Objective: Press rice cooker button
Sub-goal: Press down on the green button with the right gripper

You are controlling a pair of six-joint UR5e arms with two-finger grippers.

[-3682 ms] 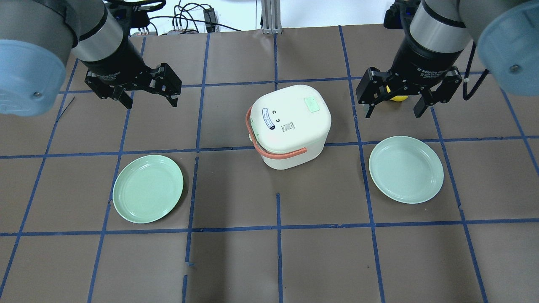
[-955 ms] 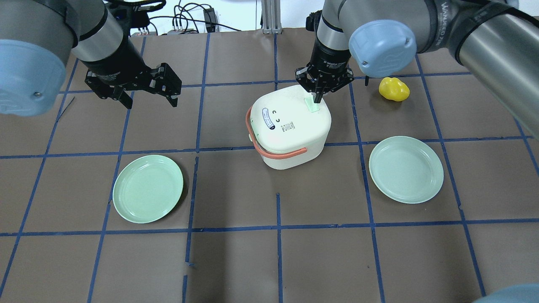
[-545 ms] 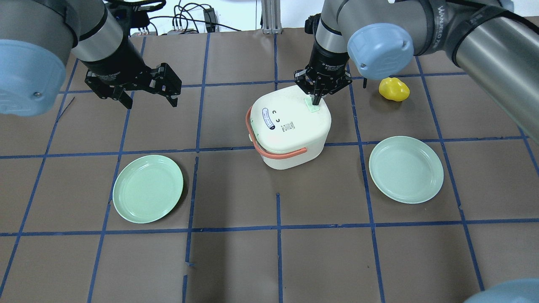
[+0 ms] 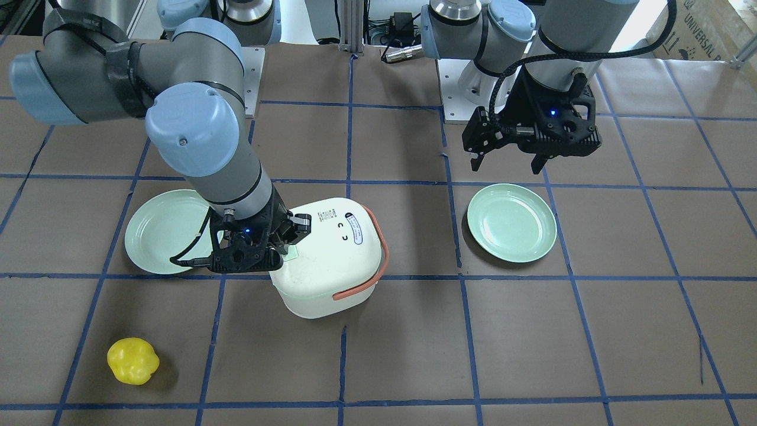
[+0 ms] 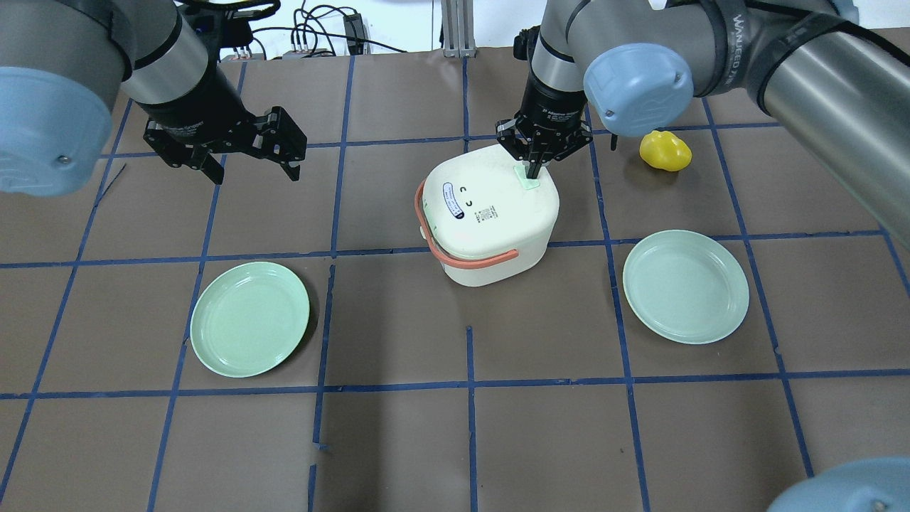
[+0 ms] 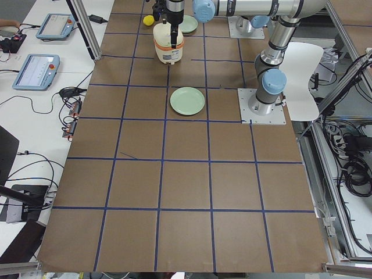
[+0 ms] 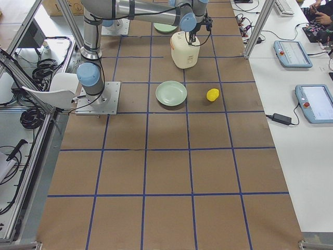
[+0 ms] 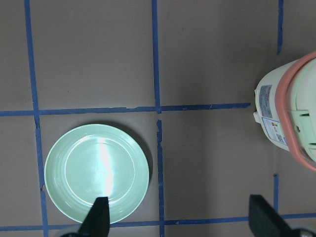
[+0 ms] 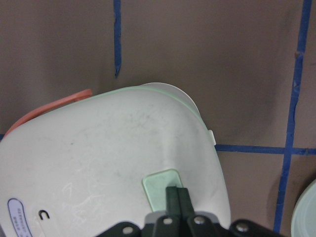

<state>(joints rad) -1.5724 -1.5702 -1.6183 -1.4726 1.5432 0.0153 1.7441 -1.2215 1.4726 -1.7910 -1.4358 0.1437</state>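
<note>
The rice cooker stands near the middle of the desk with its lid shut, between the left plate and the right plate. Both plates lie apart from it. Its mint-green button sits on top of the lid, at the corner away from the orange-red strap handle, on the robot's right and far side.

The right tool hangs over that corner pointing down, its two fingers pressed together into one tip and holding nothing. In the right wrist view the tip overlaps part of the button, so the button lies directly below the tool and not off to any side (the overhead view suggests touching, but I cannot tell whether the tip bears on it or hovers just above). The press therefore turns on one direction only: straight down along the tool's own axis, with no sideways correction called for.

The left tool is spread wide and empty, well apart from the cooker on its handle side. The right arm is plainly the nearer one.
</note>
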